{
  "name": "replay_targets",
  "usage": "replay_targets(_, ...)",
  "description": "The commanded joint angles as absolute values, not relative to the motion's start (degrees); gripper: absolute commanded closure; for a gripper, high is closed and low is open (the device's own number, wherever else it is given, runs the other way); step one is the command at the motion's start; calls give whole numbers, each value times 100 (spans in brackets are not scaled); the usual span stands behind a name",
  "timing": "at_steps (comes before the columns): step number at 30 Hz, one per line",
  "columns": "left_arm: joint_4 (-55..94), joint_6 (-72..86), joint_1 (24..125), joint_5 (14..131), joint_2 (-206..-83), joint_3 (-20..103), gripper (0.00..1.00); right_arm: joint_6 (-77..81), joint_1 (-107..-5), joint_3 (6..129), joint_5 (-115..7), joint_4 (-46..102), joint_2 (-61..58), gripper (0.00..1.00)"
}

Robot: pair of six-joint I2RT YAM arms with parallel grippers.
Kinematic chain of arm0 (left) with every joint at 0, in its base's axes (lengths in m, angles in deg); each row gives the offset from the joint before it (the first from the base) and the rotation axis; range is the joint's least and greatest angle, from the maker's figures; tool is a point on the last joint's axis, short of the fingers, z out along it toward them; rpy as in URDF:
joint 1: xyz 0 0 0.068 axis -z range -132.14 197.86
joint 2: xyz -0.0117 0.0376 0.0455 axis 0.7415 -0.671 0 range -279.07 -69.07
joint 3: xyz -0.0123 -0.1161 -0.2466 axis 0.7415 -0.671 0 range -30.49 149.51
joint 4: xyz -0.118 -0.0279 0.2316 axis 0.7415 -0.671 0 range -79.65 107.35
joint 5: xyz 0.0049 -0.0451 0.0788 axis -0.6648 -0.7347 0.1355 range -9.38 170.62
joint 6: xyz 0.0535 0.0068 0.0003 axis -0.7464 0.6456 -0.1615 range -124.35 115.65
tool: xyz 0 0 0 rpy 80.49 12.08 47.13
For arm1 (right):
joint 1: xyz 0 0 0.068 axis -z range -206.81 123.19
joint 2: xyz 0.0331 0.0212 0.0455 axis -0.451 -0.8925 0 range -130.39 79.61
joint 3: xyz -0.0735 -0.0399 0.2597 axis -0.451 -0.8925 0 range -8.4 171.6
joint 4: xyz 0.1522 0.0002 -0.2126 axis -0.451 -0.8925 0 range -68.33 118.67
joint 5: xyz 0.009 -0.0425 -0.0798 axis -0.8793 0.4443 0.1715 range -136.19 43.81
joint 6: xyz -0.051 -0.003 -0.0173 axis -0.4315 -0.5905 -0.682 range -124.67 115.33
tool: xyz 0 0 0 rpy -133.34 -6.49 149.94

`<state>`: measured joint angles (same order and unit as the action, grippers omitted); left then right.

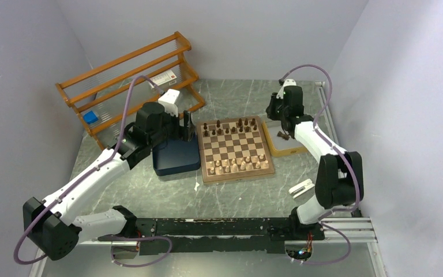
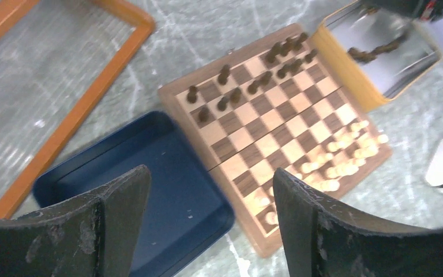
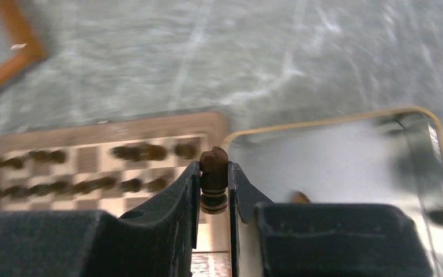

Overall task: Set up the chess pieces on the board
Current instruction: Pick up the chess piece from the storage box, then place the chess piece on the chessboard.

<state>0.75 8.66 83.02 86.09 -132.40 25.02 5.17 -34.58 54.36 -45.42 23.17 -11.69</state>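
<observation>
The board (image 1: 237,150) lies mid-table, with several dark chess pieces (image 1: 231,127) on its far rows and pale ones on its near rows. More dark pieces (image 1: 283,136) lie in a yellow-rimmed tin (image 1: 295,150) to the board's right. My right gripper (image 3: 214,176) hangs over the tin's left rim, shut on one dark chess piece (image 3: 213,161) that stands upright between the fingers. My left gripper (image 2: 207,199) is open and holds nothing. It hovers over the far corner of a dark blue tray (image 2: 150,167), next to the board (image 2: 265,133).
An orange wooden rack (image 1: 130,75) stands at the back left, with a small white box and a blue item on it. A white object (image 1: 301,188) lies near the right arm's base. The dark blue tray (image 1: 176,157) touches the board's left edge.
</observation>
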Motion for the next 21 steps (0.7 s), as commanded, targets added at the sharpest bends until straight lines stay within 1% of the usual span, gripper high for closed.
replay_targets(1, 30, 1530, 8272, 7822, -13531, 3063, 19, -73, -3713, 4855, -6090, 3879, -531, 88)
replay_targets(3, 36, 1828, 8131, 7372, -13729, 3254, 23, -392, -4064, 4531, -6411, 4404, -249, 88)
replay_targets(5, 150, 2194, 7946, 6765, -13931, 3386, 27, -940, -4443, 4200, -6421, 4912, -45, 88)
replay_targets(8, 431, 2625, 7806, 5970, -14213, 3554, 33, -1279, -4801, 3837, -6520, 5517, 202, 88)
replay_targets(11, 495, 2663, 7792, 5732, -14535, 3861, 36, -1494, -5049, 3640, -6782, 5830, 369, 88)
replay_targets(17, 490, 2607, 7791, 5397, -14994, 4423, 37, -1876, -5532, 3191, -6935, 6433, 779, 88)
replay_targets(21, 630, 2745, 7790, 5051, -15249, 4587, 39, -2066, -5753, 3181, -6887, 6352, 916, 88)
